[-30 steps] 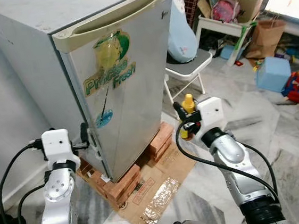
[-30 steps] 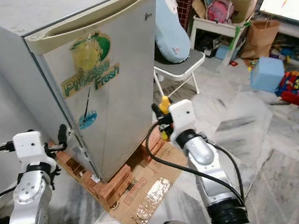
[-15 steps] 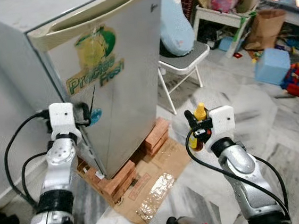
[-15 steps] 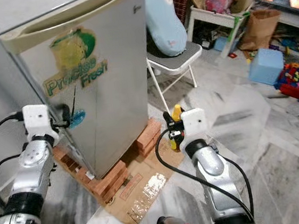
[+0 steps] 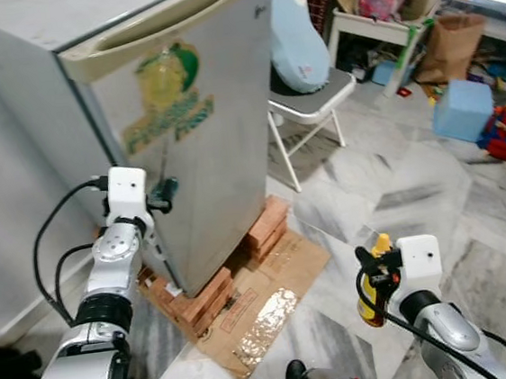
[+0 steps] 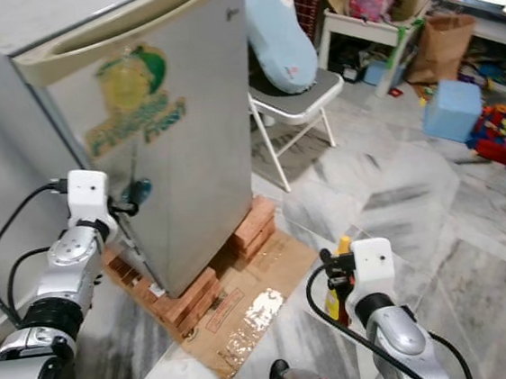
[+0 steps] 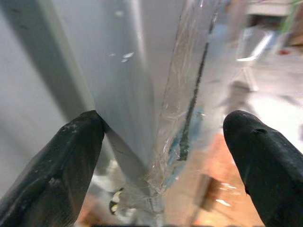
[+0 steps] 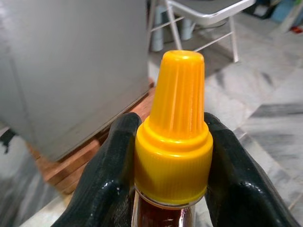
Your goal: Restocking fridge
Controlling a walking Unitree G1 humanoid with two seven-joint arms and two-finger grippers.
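A small grey fridge (image 5: pixel 204 149) with a green fruit sticker stands on red bricks, its door closed. My left gripper (image 5: pixel 165 195) is open at the door's left edge, its fingers (image 7: pixel 61 165) straddling the door's taped corner (image 7: pixel 163 142). My right gripper (image 5: pixel 372 276) hangs low over the marble floor, right of the fridge. It is shut on a sauce bottle (image 8: pixel 174 137) with a yellow cap (image 5: pixel 381 244) and dark contents, held just below the cap.
Flattened cardboard (image 5: pixel 260 302) lies on the floor before the bricks (image 5: pixel 262 234). A folding chair (image 5: pixel 312 102) with a pale blue cushion stands right of the fridge. Boxes, a paper bag (image 5: pixel 450 42) and toys clutter the far right.
The camera has shifted. My right gripper with the bottle has dropped lower and to the right, away from the fridge. My left gripper has moved onto the door's edge.
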